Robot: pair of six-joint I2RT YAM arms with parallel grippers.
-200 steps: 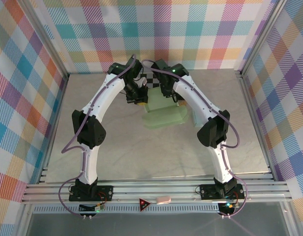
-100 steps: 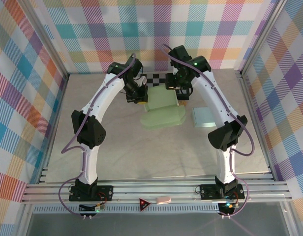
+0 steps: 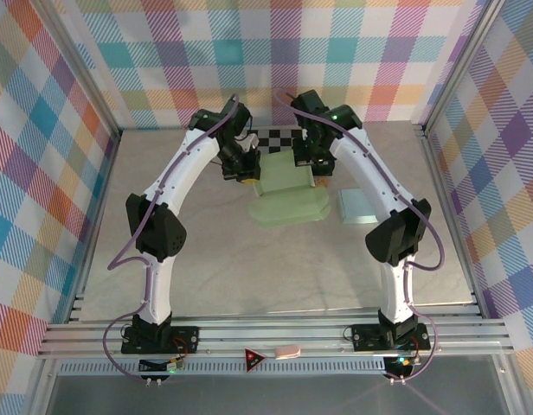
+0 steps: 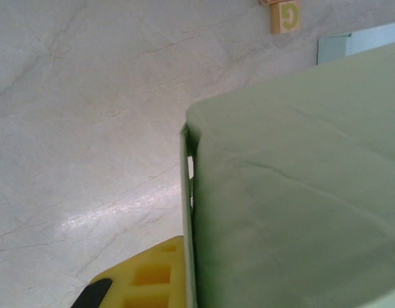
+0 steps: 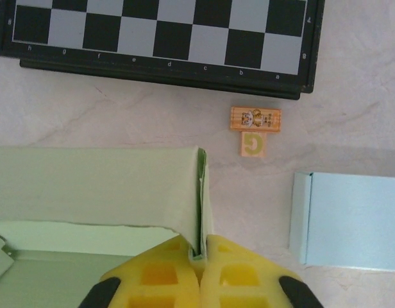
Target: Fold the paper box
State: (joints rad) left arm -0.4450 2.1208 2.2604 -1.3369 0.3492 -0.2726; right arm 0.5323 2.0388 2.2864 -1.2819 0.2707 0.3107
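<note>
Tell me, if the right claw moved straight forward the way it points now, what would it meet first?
The right claw is shut on a wall of the green paper box, so that wall comes first. Past it, probably bare table, then the chessboard, though depth is unclear.

- Near half of the table (image 3: 249, 277) lies bare, open between the left arm (image 3: 176, 173) and right arm (image 3: 370, 181).
- Green box (image 3: 288, 197) blocks the far middle, with the chessboard (image 3: 279, 138) behind it along the far edge.
- Blue box (image 3: 360, 206) lies near the green box's right, leaving a narrow lane.
- Two touching blocks (image 5: 255, 119) sit in the gap between chessboard and boxes.
- Strips along the left and right edges stay open.
</note>
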